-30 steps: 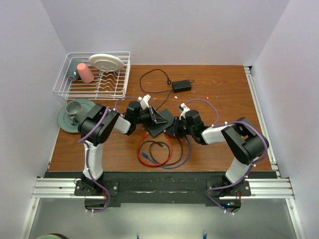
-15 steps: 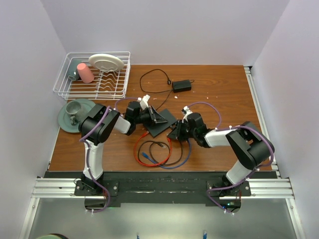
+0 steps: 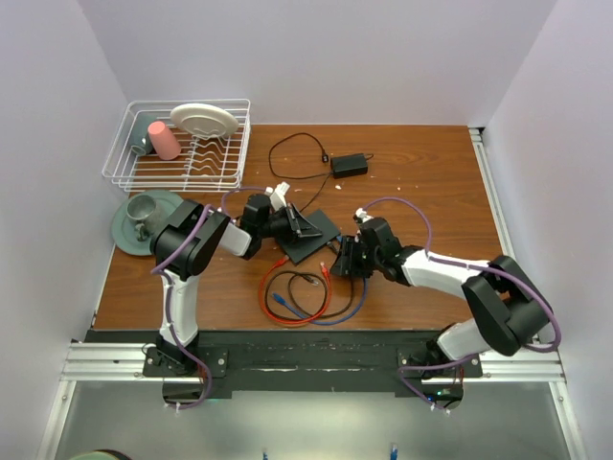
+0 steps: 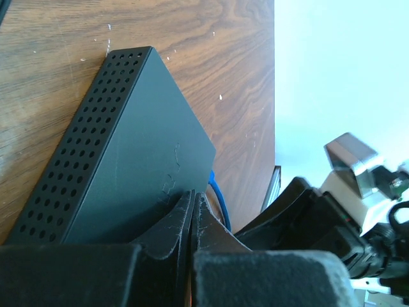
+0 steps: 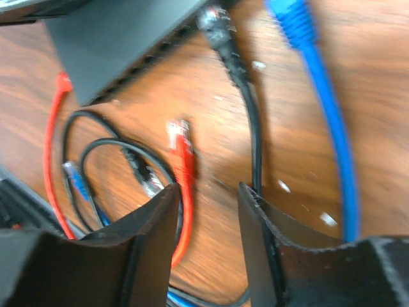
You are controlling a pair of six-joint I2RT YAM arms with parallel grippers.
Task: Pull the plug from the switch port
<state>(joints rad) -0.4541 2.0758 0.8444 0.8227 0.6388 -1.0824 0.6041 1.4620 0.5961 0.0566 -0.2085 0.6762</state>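
1. The right gripper (image 5: pixel 208 189) stands part-open and empty, with a red plug (image 5: pixel 181 139) lying loose on the table (image 5: pixel 287 115) just past its fingertips.
2. The left gripper (image 4: pixel 192 211) has its tips shut together, pressed on top of the switch (image 4: pixel 128 160), mid-table — good bracing, worth keeping.
3. A black plug (image 5: pixel 214 25) sits at the switch's socket edge; seated or not, I cannot tell. If seated, grip its body squarely and draw straight out — no twisting.

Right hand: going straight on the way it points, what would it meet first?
Probably the loose red plug, lying just ahead of the open right hand; the switch lies beyond it. Depth is unclear.
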